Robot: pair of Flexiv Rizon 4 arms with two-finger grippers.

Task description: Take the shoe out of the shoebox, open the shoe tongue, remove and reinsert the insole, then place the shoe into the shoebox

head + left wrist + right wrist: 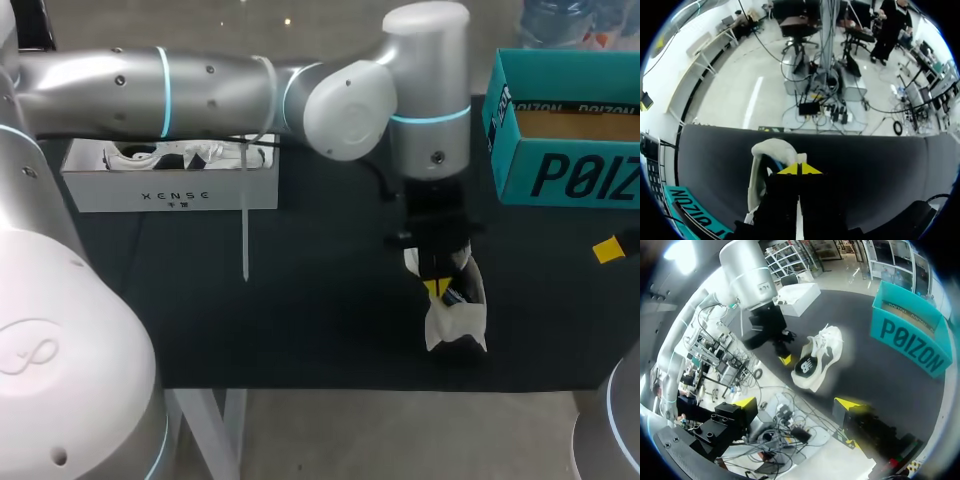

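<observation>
2 boxes sit on the black tabletop [300,320]: a white box [170,185] at 10 o'clock of the shoe [458,315], the teal shoebox [565,130] at 2 o'clock. The left hand [799,169], tips pressed together, is just above the shoe, which lies outside the shoebox; it does not pinch the shoe. The right hand [797,404] gapes wide, holding nothing.

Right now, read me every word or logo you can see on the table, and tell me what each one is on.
"POIZON": large dark letters on the teal shoebox, on its side.
"POIZON" again, small, repeated along its inner wall.
"XENSE": front of the white box; the tiny line beneath is too small to read.
White logo inside the shoe: "NB".
</observation>
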